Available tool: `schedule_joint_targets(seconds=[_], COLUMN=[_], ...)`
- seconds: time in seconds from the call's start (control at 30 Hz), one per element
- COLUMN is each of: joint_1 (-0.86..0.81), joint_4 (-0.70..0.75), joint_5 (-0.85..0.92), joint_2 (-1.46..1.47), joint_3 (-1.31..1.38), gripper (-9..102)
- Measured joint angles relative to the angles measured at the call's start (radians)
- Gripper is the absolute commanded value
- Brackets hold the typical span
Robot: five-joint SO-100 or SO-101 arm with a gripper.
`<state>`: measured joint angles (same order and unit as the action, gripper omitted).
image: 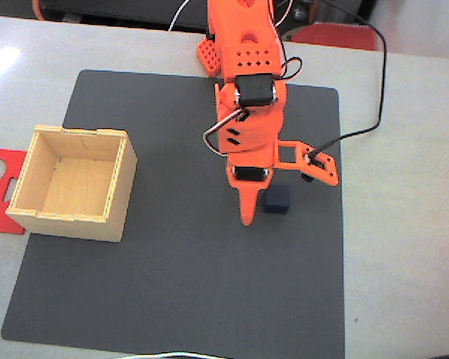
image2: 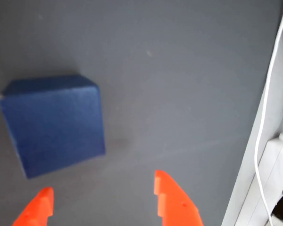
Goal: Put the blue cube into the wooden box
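The blue cube (image: 276, 199) rests on the dark mat, right of centre in the fixed view. My orange gripper (image: 287, 197) is open beside it: one long finger stands just left of the cube and the wrist camera's mount sticks out to the upper right. In the wrist view the cube (image2: 54, 125) lies at the left, just ahead of the left fingertip, and the open gripper (image2: 101, 195) has only bare mat between its tips. The wooden box (image: 31, 213) sits open-topped and empty at the mat's left edge, well away from the gripper.
A flat red cut-out piece (image: 0, 187) lies on the pale table beside the box. The dark mat (image: 172, 292) has free room in front. A black cable (image: 378, 90) loops at the right; in the wrist view a white cable (image2: 269, 117) runs along the mat's edge.
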<state>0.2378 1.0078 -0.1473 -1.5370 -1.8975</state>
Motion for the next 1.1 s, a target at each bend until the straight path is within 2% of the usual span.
schedule_joint_targets(seconds=[0.8, 0.9, 1.1], joint_1=[0.172, 0.181, 0.183], joint_4=[0.009, 0.003, 0.003], joint_5=[-0.051, -0.051, -0.051], joint_2=[0.091, 0.095, 0.098], joint_3=[0.008, 0.009, 0.009], gripper=[32, 26, 2])
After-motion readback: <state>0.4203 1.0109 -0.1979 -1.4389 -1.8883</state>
